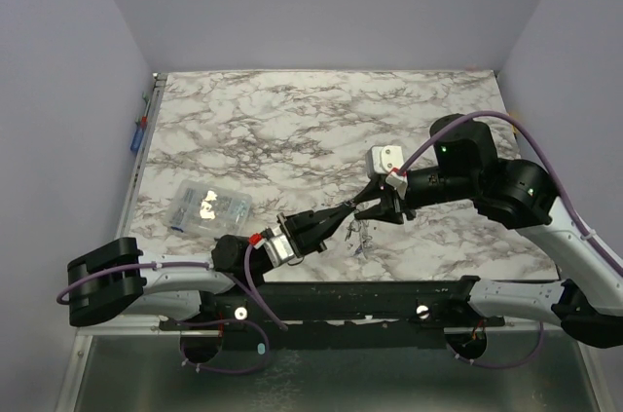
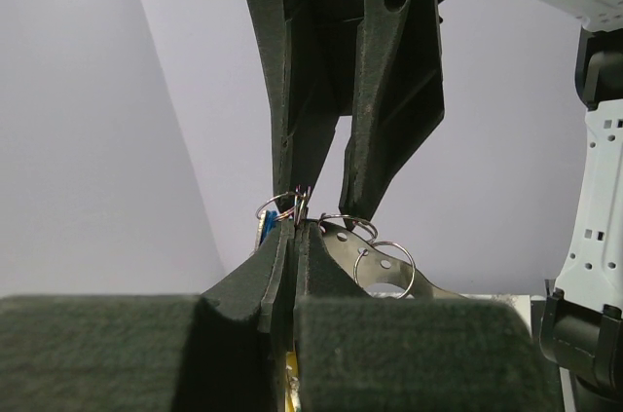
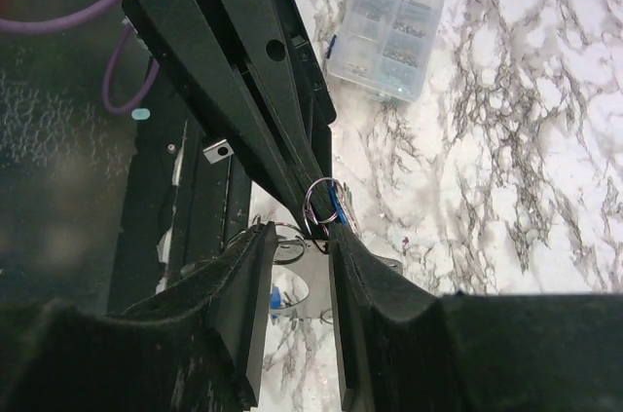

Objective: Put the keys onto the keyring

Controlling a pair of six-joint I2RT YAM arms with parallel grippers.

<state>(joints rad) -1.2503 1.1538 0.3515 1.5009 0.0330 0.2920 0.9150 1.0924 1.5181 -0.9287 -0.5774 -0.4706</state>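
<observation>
My left gripper point(image 1: 343, 211) point(image 2: 293, 227) is shut on a thin wire ring point(image 3: 324, 200), the keyring as far as I can tell. The ring loops round its tips. A blue key point(image 3: 338, 208) point(image 2: 263, 227) hangs beside it, and a yellow piece point(image 2: 288, 373) shows low between the jaws. My right gripper point(image 1: 365, 206) point(image 3: 300, 237) faces it tip to tip. Its jaws stand part-way apart with a silvery holed metal plate point(image 3: 310, 280) point(image 2: 338, 248) spanning the gap. More wire rings point(image 2: 415, 271) hang from the plate. Small keys point(image 1: 362, 234) dangle under both grippers above the table.
A clear plastic box of small parts point(image 1: 206, 206) point(image 3: 384, 32) lies on the marble table point(image 1: 292, 130), left of the grippers. The black base rail point(image 1: 370, 297) runs along the near edge. Blue and red items point(image 1: 138, 134) sit at the left edge.
</observation>
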